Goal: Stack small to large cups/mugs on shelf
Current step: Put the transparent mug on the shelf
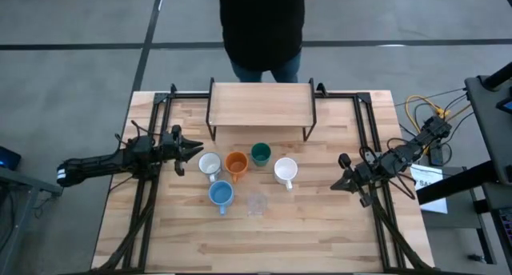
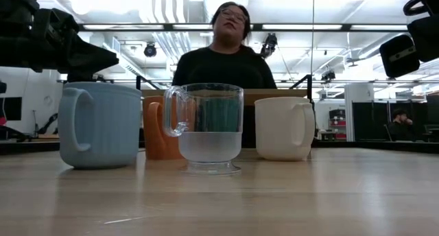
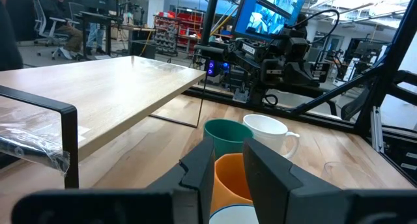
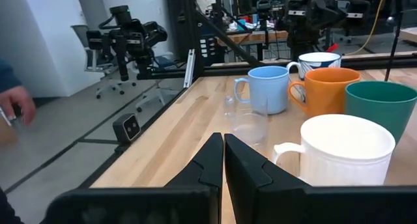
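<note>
Six cups stand on the wooden table in front of the shelf [image 1: 260, 105], a raised light-wood platform on black legs at the far edge. They are a white mug with a dark blue rim [image 1: 210, 165], an orange mug [image 1: 236, 163], a dark green cup [image 1: 260, 153], a plain white mug [image 1: 286, 171], a light blue mug [image 1: 221, 195] and a clear glass [image 1: 256, 203]. My left gripper [image 3: 228, 175] hovers left of the cups, pointing level at them, open and holding nothing. My right gripper [image 4: 223, 152] hovers to their right, shut and holding nothing.
A person in a dark top [image 1: 262, 27] stands at the table's far edge behind the shelf. Black frame rails [image 1: 152, 187] [image 1: 376, 187] run along the table's left and right sides. Bare tabletop [image 1: 256, 243] lies near the front edge.
</note>
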`<action>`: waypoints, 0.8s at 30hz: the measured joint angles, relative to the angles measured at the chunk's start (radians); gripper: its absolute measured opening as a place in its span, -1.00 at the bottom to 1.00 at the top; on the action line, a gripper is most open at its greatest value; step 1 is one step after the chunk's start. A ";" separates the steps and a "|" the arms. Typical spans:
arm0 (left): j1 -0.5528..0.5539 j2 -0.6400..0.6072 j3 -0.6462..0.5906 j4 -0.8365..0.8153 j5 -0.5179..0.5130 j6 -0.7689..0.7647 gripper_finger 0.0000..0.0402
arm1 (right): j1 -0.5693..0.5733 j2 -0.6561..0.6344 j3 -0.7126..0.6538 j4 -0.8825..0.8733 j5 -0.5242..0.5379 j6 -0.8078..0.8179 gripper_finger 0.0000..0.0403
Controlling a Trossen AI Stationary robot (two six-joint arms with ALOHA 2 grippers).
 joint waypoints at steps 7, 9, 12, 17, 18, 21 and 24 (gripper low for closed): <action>0.000 0.000 0.000 0.000 0.000 0.000 -0.66 | 0.000 0.000 0.000 0.001 0.019 0.011 -0.96; 0.000 0.000 0.000 0.000 0.000 0.000 -0.66 | 0.000 0.000 0.000 0.003 0.029 0.011 -0.96; 0.000 0.000 0.000 0.000 0.000 0.000 -0.66 | 0.000 0.000 0.000 0.003 0.041 0.025 -0.96; 0.000 0.000 0.000 0.000 0.000 0.000 -0.66 | 0.000 0.005 0.000 0.005 0.052 0.056 -0.96; 0.000 0.000 0.000 0.000 0.000 0.000 -0.66 | 0.000 0.009 0.000 0.005 0.052 0.056 -0.96; 0.000 0.000 0.000 0.000 0.000 0.000 -0.66 | 0.000 0.032 0.000 0.008 0.052 0.056 -0.96; 0.000 0.000 0.000 0.000 0.000 0.000 -0.66 | 0.000 0.063 0.000 0.065 0.053 0.053 -0.96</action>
